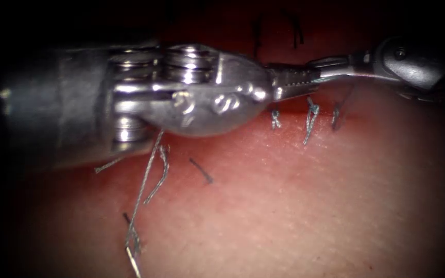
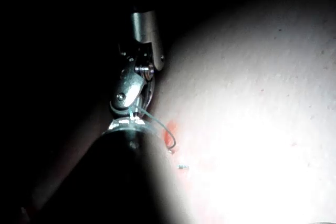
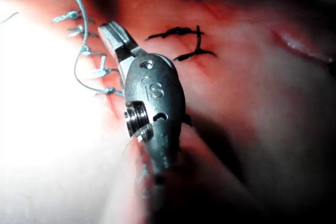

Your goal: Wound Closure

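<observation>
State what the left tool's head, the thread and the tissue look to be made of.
Left tool: polished metal, going by its bright glints. Thread: pale twisted or braided fibre; its strands look frayed. Tissue: soft, moist pork belly with fine-grained skin, stained by red fluid.

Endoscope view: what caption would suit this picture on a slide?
Two needle drivers, the left tool and right tool, meet tip to tip above the tissue, beside knotted stitches and loose thread.
</observation>
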### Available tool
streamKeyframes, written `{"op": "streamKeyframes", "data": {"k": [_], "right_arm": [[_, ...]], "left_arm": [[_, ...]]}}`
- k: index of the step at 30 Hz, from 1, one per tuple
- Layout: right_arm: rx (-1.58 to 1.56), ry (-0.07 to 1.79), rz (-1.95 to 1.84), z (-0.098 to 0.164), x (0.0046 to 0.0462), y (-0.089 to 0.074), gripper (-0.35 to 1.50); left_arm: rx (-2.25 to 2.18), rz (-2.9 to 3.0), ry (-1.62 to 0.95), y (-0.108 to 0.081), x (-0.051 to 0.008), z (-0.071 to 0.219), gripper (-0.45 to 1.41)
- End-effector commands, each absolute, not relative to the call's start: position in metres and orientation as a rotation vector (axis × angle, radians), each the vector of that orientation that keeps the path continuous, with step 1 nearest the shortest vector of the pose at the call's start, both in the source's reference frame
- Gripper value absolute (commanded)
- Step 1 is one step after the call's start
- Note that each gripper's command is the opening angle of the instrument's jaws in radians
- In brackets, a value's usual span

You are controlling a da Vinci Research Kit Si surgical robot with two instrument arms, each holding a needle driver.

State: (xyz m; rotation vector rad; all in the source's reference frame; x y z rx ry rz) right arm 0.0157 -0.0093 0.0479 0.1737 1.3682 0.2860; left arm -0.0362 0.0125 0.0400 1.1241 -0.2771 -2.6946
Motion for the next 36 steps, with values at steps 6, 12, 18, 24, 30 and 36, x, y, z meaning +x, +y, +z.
{"op": "streamKeyframes", "data": {"k": [6,12,18,24,30,36], "right_arm": [[0.192,1.413,0.238,0.049,0.0162,-0.010,-0.35],[0.251,1.528,0.294,0.049,0.0159,-0.012,-0.35],[0.264,1.623,0.355,0.049,0.0153,-0.012,-0.35],[0.252,1.694,0.468,0.049,0.0151,-0.012,-0.35],[0.267,1.724,0.688,0.049,0.0145,-0.012,-0.35],[0.232,1.680,0.978,0.049,0.0129,-0.011,-0.35]], "left_arm": [[1.114,-2.697,-0.258,0.014,-0.0373,0.043,-0.45],[1.100,-2.694,-0.233,0.015,-0.0384,0.045,-0.45],[1.094,-2.710,-0.219,0.016,-0.0396,0.048,-0.45],[1.122,-2.723,-0.181,0.015,-0.0411,0.051,-0.45],[1.152,-2.743,-0.167,0.014,-0.0412,0.052,-0.45],[1.172,-2.760,-0.151,0.012,-0.0413,0.053,-0.45]]}}
